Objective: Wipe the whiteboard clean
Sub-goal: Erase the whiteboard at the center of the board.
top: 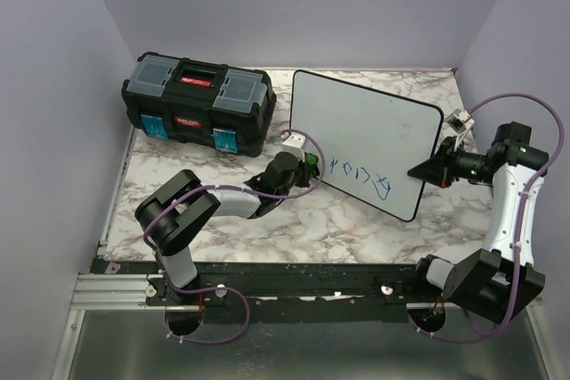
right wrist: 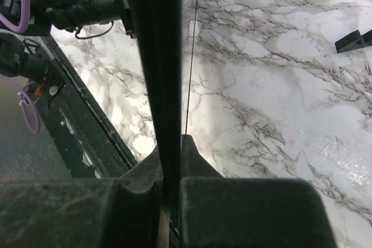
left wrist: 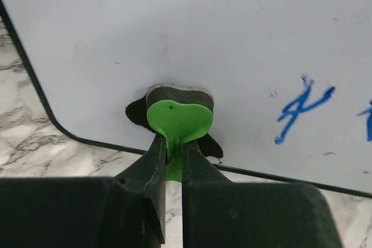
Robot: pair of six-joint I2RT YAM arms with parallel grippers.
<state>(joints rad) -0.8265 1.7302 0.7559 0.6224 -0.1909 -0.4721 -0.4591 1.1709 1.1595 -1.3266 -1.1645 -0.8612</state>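
The large flat whiteboard [top: 370,131] with its thin black rim is held up at a slant above the middle of the marble-patterned table [top: 294,229]. It reaches toward the right edge, and one rounded corner points at the near edge. The right gripper [top: 436,169] is clamped tight on the board's right-hand rim. From its own wrist, the rim runs edge-on between the closed fingers [right wrist: 195,161]. It looks like the steadying hand. The board is lifted on that side.

The left gripper [left wrist: 174,149] is pinched shut on the green plastic tab of a small eraser [left wrist: 179,117]. The eraser's dark felt pad presses on the white surface just inside the board's left rounded corner. The blue handwritten lettering [top: 358,177] runs along the board's near rim, to the right of the pad. None of it looks smudged, so I judge the wiping is only at its start. The next move calls for dragging the pad rightward along that rim across the blue strokes, flat and with even pressure, while the other arm stops the board from sliding.

The black plastic toolbox [top: 198,101] with blue latches sits at the far left corner of the table, well apart from the board and out of the wiping path. The likelier hindrance is the two arms crowding each other as the pad nears the right.
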